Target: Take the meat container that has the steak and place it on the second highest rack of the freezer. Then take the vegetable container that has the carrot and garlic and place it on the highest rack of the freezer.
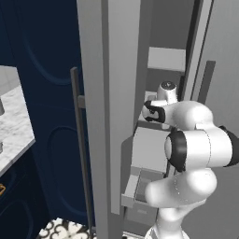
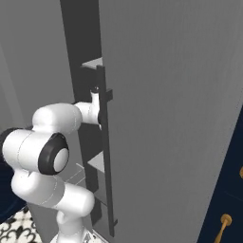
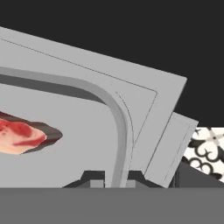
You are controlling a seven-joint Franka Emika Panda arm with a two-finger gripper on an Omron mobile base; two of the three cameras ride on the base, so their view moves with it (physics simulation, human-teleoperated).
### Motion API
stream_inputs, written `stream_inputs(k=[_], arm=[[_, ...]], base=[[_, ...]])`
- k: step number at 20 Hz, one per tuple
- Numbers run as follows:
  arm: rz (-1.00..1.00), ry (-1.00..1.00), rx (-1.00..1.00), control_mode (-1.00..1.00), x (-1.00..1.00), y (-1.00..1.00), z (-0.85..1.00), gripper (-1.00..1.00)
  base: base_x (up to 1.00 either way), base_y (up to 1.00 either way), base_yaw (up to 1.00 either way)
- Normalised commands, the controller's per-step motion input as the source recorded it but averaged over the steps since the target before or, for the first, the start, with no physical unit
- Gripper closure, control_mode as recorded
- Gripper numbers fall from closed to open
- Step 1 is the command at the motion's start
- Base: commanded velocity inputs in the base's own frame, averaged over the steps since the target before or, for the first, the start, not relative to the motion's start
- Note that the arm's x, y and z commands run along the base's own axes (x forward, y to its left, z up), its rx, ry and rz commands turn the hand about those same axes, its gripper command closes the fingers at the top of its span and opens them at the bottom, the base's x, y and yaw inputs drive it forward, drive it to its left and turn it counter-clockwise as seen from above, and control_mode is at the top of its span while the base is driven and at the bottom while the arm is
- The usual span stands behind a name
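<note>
In the hand view the meat container, a light-grey tray with a raised rim, lies close under the hand. The steak, dark red and flat, lies in it at the left. My gripper is shut on the container's right rim, one dark tip on each side of it. Under the tray is a pale-grey freezer shelf. In the left base view my arm reaches into the open freezer between its shelves; the hand is partly hidden by the wrist. The vegetable container and carrot are out of view.
The tall grey freezer door stands open at the left, with its bar handle on its far left edge. Pale shelves sit above and below the hand, and a bin lower down. Navy cabinets and a marble counter are to the left.
</note>
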Motion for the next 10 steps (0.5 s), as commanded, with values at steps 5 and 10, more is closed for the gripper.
stream_inputs(k=[5,10], arm=[[0.00,0.00,-0.02,-1.00,0.15,0.00,-0.20,1.00],[0.00,0.00,0.00,-1.00,0.24,-0.04,-0.08,1.00]], base=[[0.00,0.00,0.00],[0.00,0.00,0.00]])
